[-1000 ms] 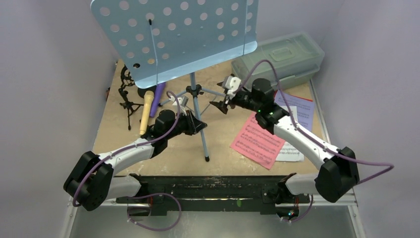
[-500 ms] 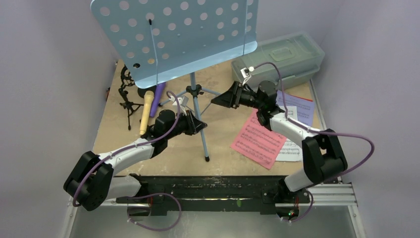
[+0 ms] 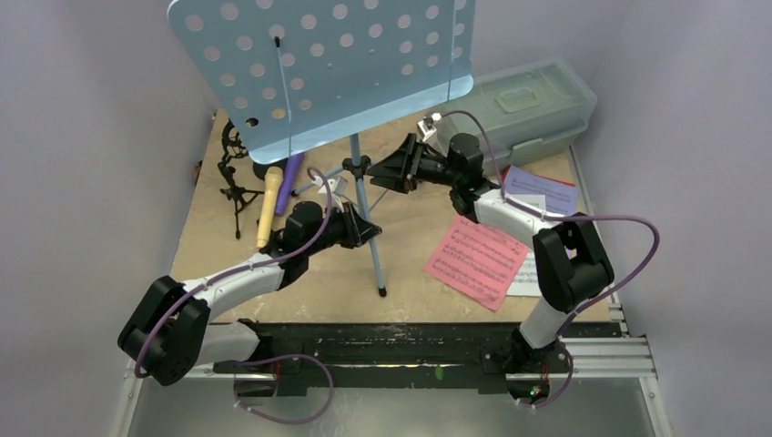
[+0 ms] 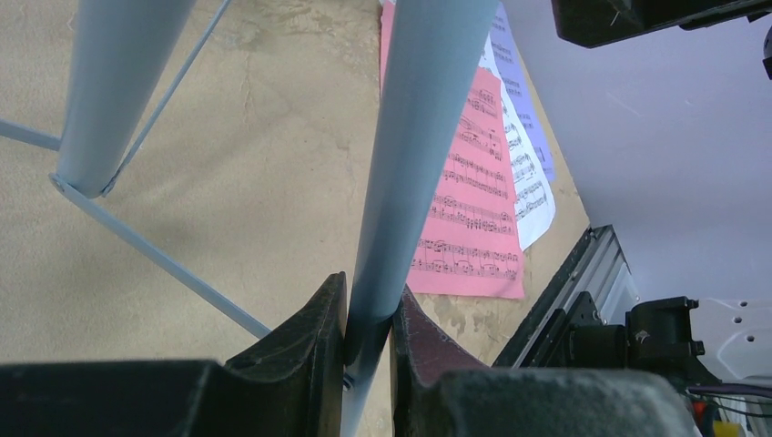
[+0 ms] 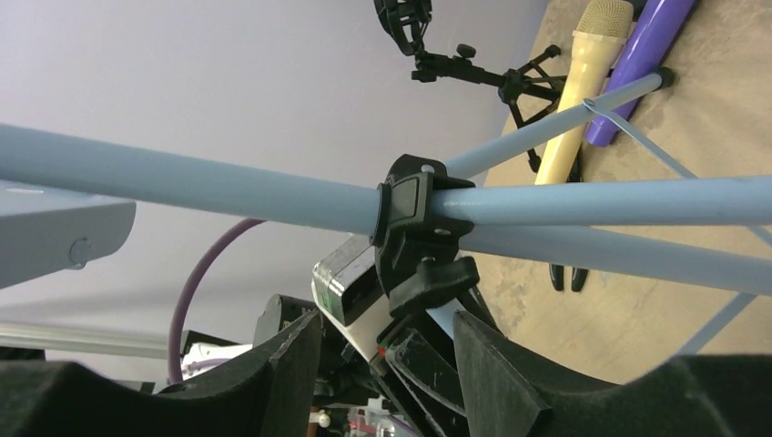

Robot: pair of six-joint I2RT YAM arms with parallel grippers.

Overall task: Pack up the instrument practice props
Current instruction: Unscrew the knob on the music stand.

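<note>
Your pale-blue perforated tripod music rack [image 3: 346, 64] stands upright mid-tabletop. Its post is vertical, its panel spreads wide at 12 o'clock, and one leg runs down toward 6 o'clock. Your left tool [image 3: 369, 232] is clamped on that leg. Your right tool [image 3: 387, 173] has its fingers apart just beside the black plastic clamp collar [image 5: 414, 228] on the post, gripping nothing. The tan, scuffed tabletop [image 3: 300, 282] sits between pale lilac walls [image 3: 91, 137]. Since a second ago your right arm has shifted a little closer to the post, its tool making about a quarter turn. The left has stayed put.
</note>
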